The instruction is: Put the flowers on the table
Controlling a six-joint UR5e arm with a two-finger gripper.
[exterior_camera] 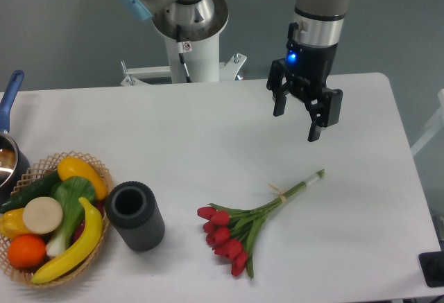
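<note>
Though cut off above, gripper [297, 114] open, empty, above flowers [246, 227]

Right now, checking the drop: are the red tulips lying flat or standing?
Lying flat: the bunch of red tulips rests sideways on the white table.

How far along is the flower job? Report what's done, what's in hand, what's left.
Done, by the look of it: the flowers lie flat on the table, blooms toward the dark cylinder, stems pointing up-right. In hand: nothing; the gripper hangs open and empty above the table, apart from the bunch. Left: seemingly only moving the arm away, since the flowers touch nothing else.
</note>
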